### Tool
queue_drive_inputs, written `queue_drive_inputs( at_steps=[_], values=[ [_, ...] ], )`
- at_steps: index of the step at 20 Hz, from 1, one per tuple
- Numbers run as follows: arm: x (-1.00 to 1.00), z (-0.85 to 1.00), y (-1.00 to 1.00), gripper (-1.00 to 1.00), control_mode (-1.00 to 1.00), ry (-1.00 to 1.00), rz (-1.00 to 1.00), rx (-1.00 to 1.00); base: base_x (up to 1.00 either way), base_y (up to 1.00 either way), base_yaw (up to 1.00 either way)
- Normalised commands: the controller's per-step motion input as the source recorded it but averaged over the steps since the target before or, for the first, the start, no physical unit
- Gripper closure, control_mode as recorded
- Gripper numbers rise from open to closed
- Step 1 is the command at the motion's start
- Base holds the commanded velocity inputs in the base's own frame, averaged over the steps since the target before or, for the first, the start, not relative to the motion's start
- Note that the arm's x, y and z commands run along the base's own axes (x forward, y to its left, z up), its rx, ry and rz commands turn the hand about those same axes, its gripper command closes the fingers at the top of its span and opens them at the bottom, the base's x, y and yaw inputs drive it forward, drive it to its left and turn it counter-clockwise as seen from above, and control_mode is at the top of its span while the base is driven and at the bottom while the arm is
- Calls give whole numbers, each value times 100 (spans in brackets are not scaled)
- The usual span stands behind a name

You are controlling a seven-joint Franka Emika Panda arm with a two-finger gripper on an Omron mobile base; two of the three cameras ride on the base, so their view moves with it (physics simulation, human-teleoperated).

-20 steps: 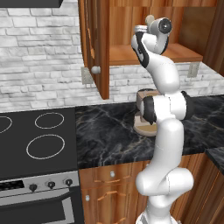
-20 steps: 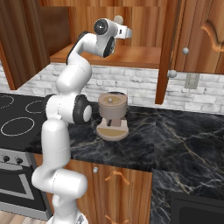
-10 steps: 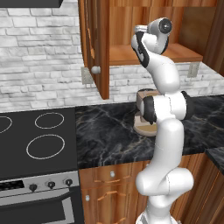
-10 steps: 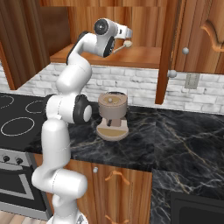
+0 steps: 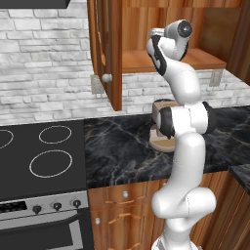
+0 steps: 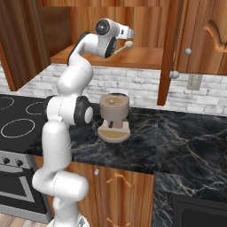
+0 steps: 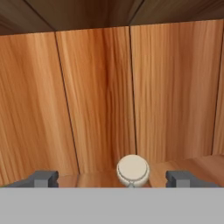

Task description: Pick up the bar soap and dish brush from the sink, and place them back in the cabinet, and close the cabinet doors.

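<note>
Home kitchen, electric stove (image 5: 41, 156), dark marble counter (image 6: 177, 146), brick backsplash (image 5: 44, 73), wooden cabinets (image 6: 128, 195), coffee machine (image 6: 114, 116)

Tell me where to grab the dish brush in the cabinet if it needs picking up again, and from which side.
Grip the dish brush by its thin handle, just behind the round cream head, coming from the open front of the cabinet. The handle slants out toward the gripper, whose jaws stand wide on either side of the head, so closing on the slim handle looks surer than on the bulky head.

Even, soft rendered light, faint shadows, no glare, detail perhaps slightly blurred
</note>
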Motion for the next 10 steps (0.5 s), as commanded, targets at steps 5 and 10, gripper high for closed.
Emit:
queue_drive_inputs(
  at_steps=[5, 10],
  values=[
    [-31, 0, -9, -100, -100, 0, 0, 0, 0, 0, 0],
    [-39, 0, -10, -100, -100, 0, 0, 0, 0, 0, 0]
  ],
)
